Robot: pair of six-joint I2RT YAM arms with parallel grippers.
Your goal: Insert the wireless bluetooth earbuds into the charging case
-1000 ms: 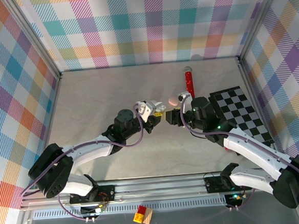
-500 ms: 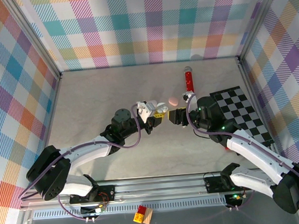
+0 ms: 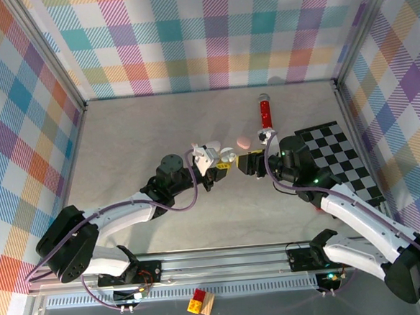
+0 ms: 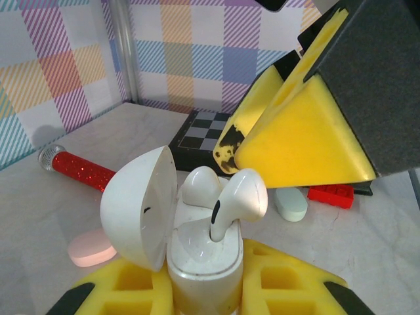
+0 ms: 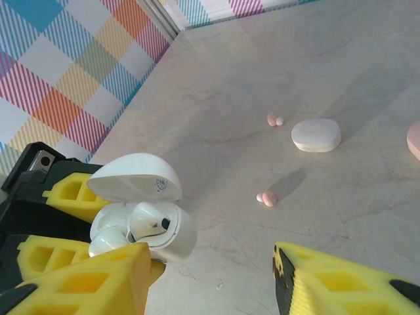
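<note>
**A:** Where's the charging case (image 4: pixel 203 266)?

**B:** Near the middle of the table (image 3: pixel 123 149), lid (image 4: pixel 138 207) swung open. The left fingers (image 4: pixel 111 289) pinch its base between their yellow pads.

**A:** And the earbuds (image 4: pixel 233 197)?

**B:** Two white ones sit in the case. The front one stands stem-down in its well, head above the rim. The other is tucked in at its 10 o'clock.

**A:** The right fingers (image 5: pixel 85 279)?

**B:** Spread apart, holding nothing, at the case's 3 o'clock in the top view. One yellow tip hangs close by the front earbud; I can't tell whether it touches.

**A:** Anything loose?

**B:** Tiny pink pieces (image 5: pixel 267 197) lie on the table, with a white pebble case (image 5: pixel 315 134) at their 1 o'clock. From above, a red glitter cylinder (image 3: pixel 265 112) lies at 1 o'clock from the held case, with a pink case (image 3: pixel 243 141) between them.
</note>
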